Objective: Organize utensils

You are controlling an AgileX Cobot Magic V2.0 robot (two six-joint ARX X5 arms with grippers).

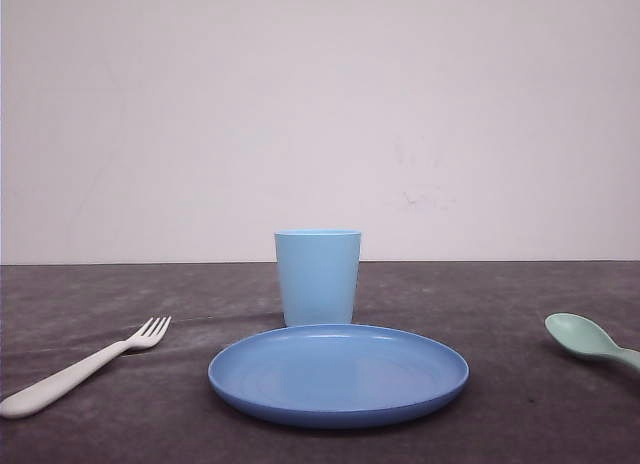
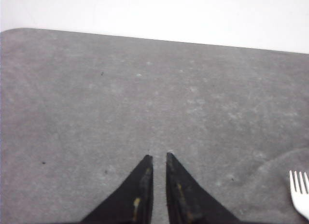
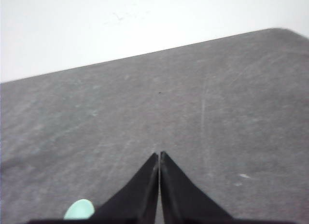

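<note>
— Black fingers [image 2: 140, 195] of the left pincer [image 2: 159, 159] sit closest to the lens, tips nearly together with a thin slit between, nothing held, above the bare grey desk [image 2: 145, 89].
— And the fork [image 2: 300, 191]?
— Just off to one side of that pincer, flat on the desk, tines showing.
— Right pincer [image 3: 159, 155]?
— Tips together, clamped on nothing. The spoon [image 3: 79, 209] lies close beside it, its mint bowl peeking past a finger.
— Between the two?
— From the front, a blue plate [image 1: 338, 374] with a cup [image 1: 318, 276] upright just behind it; fork and spoon lie well apart on either side.
</note>
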